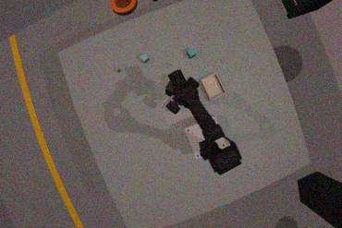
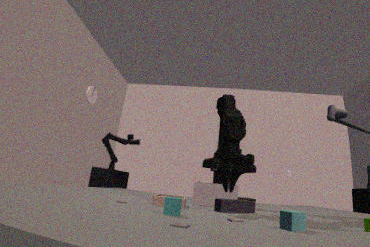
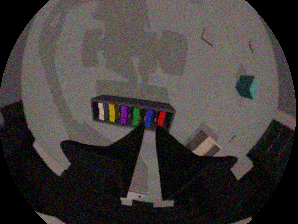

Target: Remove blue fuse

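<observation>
Fingers seen from the wrist: drawn nearly together with nothing pinched between, dark tips converging just above the fuse block [image 3: 131, 115] and lined up with the blue fuse [image 3: 149, 117]. Seated in its slot, that one, second from the right end of the row, between a green fuse [image 3: 136, 116] and a red fuse [image 3: 161, 119], with purple, yellow and white ones farther left. Just right of the right finger, a corner of the pale tray [image 3: 206, 144]; farther off on the counter [image 3: 60, 63], one teal cube [image 3: 248, 84]. From the top: black arm [image 1: 201, 114] stretched from its base toward the middle of the counter, its head covering most of the block, so no telling the fuses apart here. Just beside the head, to the right in this picture, the tray, holding nothing. Beyond, two cubes, a tiny green speck [image 1: 118, 69], and off the counter an orange ring [image 1: 123, 1] and a yellow stripe [image 1: 37, 128]. From the exterior: arm upright, tips pointing straight down, hanging near the top of the dark block with a sliver of gap showing. No contact visible. Behind the block, the arm's pale base.
</observation>
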Motion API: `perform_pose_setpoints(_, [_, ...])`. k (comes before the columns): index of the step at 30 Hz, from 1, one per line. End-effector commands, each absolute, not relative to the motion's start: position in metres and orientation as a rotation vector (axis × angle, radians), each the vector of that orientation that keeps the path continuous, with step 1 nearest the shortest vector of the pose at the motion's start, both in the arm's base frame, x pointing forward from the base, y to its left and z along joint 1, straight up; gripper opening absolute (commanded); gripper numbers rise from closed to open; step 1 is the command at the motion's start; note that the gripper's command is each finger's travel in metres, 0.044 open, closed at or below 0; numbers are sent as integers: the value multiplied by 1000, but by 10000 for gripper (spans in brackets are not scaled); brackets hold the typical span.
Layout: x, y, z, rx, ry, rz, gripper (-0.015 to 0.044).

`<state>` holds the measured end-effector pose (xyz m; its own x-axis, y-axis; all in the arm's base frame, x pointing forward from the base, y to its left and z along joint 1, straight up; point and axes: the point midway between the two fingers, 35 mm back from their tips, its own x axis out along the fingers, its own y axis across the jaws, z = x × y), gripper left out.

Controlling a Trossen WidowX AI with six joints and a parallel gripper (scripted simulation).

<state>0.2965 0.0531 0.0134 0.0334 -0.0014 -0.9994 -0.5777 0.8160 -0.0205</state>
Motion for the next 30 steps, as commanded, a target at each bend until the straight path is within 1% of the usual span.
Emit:
perform_pose_setpoints(1, [295,53,7,-492,1491,480,74])
perform_pose_setpoints(30, [294,54,-8,-492,1491,480,74])
